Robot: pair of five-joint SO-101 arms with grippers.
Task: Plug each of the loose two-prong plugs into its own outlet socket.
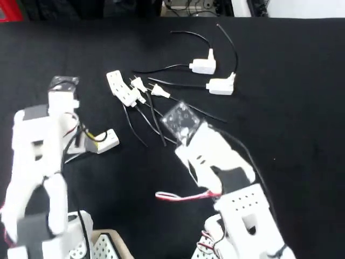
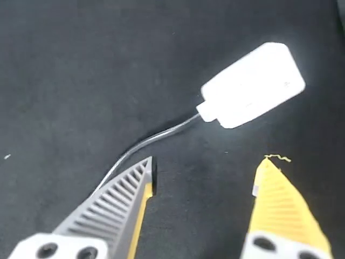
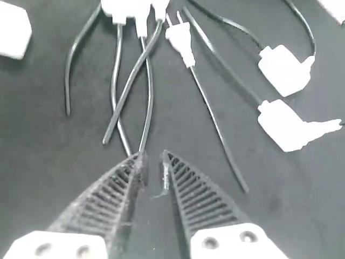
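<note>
My left gripper [image 2: 207,162] stands open low over the black table, its grey and yellow fingers just short of a white outlet socket [image 2: 250,86] with a thin cable. The same socket [image 1: 108,141] lies beside the left arm. My right gripper [image 3: 152,156] is open by a narrow gap, nothing clearly between its black fingers, and two black cables run under one fingertip [image 3: 137,162]. Beyond it lies a loose white two-prong plug [image 3: 180,38] [image 1: 159,90]. A second plug [image 1: 138,83] lies next to a white outlet block [image 1: 121,87].
Two more white sockets [image 1: 204,66] [image 1: 221,85] with curling black cables lie at the back right, also seen from the right wrist [image 3: 283,70] [image 3: 294,127]. Several black cables [image 1: 145,121] trail from the block toward the right arm [image 1: 210,151]. A perforated white base [image 1: 99,245] stands at the front edge.
</note>
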